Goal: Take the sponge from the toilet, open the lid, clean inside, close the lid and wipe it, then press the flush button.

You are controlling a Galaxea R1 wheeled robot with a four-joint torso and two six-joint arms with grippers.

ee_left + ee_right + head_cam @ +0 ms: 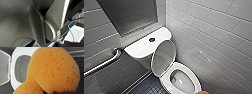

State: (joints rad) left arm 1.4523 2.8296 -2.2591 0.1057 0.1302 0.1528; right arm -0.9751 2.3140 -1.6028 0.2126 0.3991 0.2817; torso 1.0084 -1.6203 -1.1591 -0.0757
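The white toilet [194, 75] stands in the corner with its lid [164, 58] raised against the tank, so the bowl is open. The dark flush button [151, 39] sits in the middle of the tank cover [140, 47]. An orange sliver of the sponge [201, 92] shows at the head view's lower edge, just in front of the bowl. In the right wrist view the porous orange sponge [53, 69] looms large and close, held in my shut right gripper above the open bowl [21, 68] and the raised lid [4, 68].
A steel grab bar [104, 63] runs along the left wall under a grey recessed niche [131, 15]. White tiled wall [214, 37] closes in tight on the toilet's right. Dark tiled floor [146, 87] lies left of the bowl. A blue cable [71, 28] crosses the left wrist view.
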